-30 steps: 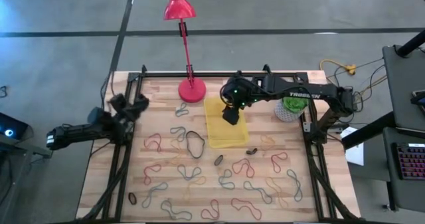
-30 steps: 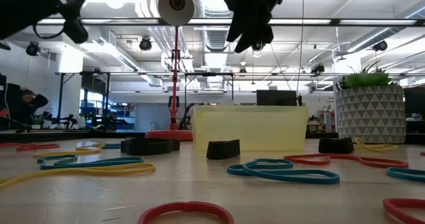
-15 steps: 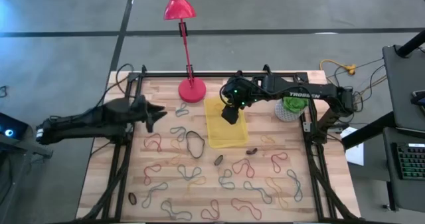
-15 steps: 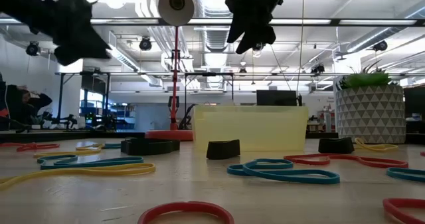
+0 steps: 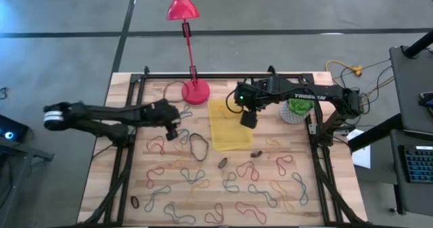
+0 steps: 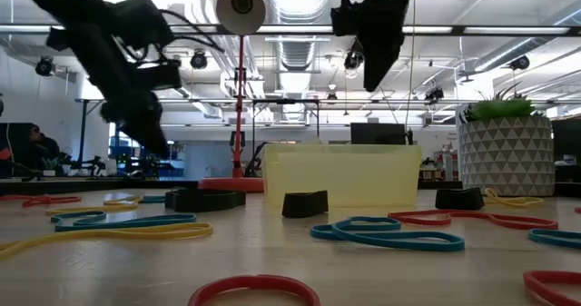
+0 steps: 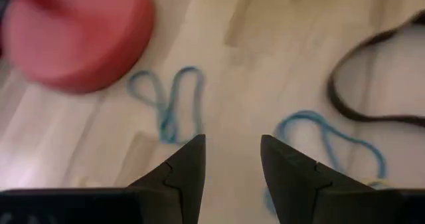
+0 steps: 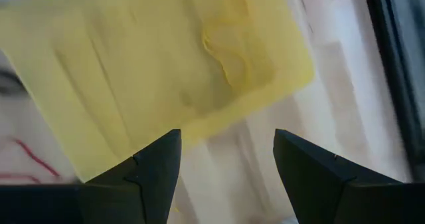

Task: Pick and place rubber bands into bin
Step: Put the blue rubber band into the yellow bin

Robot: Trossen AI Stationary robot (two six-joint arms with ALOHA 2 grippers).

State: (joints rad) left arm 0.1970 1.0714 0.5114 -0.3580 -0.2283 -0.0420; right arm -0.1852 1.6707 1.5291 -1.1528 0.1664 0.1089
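Swinging in from nine o'clock, the left gripper (image 5: pixel 173 130) now hangs with its claw parted and empty over loose rubber bands (image 5: pixel 203 177). The right gripper (image 5: pixel 248 119), spread wide and empty, has slid to three o'clock of the bin (image 5: pixel 229 141), its drop apparently finished.

High view is looking straight down over the table (image 5: pixel 135 187). Low view is looking level across it. Wrist views are hovering close. All are sharing the yellow bin (image 5: pixel 226 137) area.
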